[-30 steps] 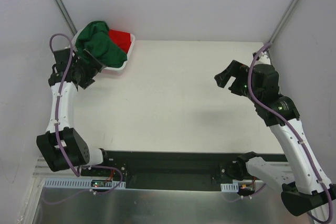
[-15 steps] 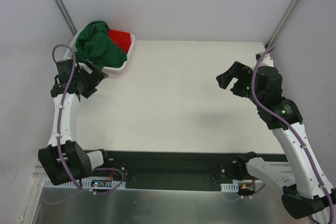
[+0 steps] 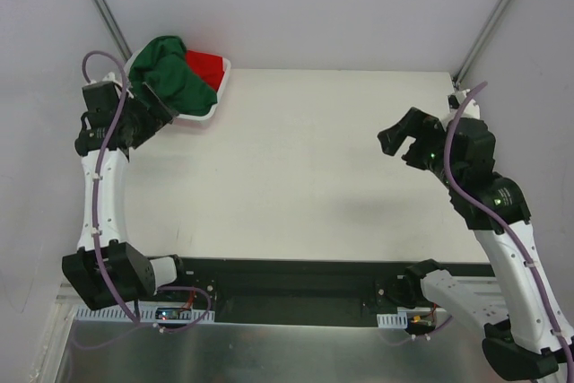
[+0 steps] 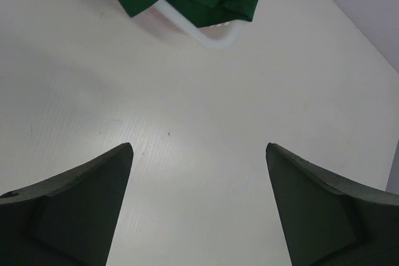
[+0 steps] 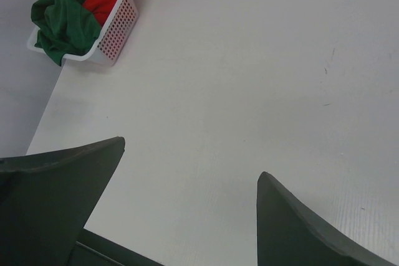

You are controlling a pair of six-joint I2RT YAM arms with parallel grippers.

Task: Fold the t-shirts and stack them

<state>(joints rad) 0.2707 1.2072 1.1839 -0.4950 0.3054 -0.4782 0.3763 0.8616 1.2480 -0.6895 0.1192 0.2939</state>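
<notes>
White table [image 3: 305, 168]; all cloth in view sits at its far-left corner, in the white lattice basket [image 5: 116, 32].

Risks, my read:
- basket looks light and unanchored; a pull on the cloth could drag it or tip it over the table edge;
- dark green t-shirt [image 3: 166, 71] is heaped on top and hangs over the near rim; a pinch there may catch only a thin hem and slip, or haul the red t-shirt [image 3: 206, 65] out tangled with it;
- fingers could also snag in the lattice holes.

Look:
- green one is large, crumpled, in soft folds; can't pick out collar or sleeves;
- red one is a smaller bright wad tucked behind it, mostly covered;
- no pink shirt visible.

Left gripper [image 4: 198, 147] is just beside the basket, above the table surface; jaws spread wide, holding nothing. Right gripper [image 3: 401, 144] is well apart, over the right side; jaws wide too, empty.
</notes>
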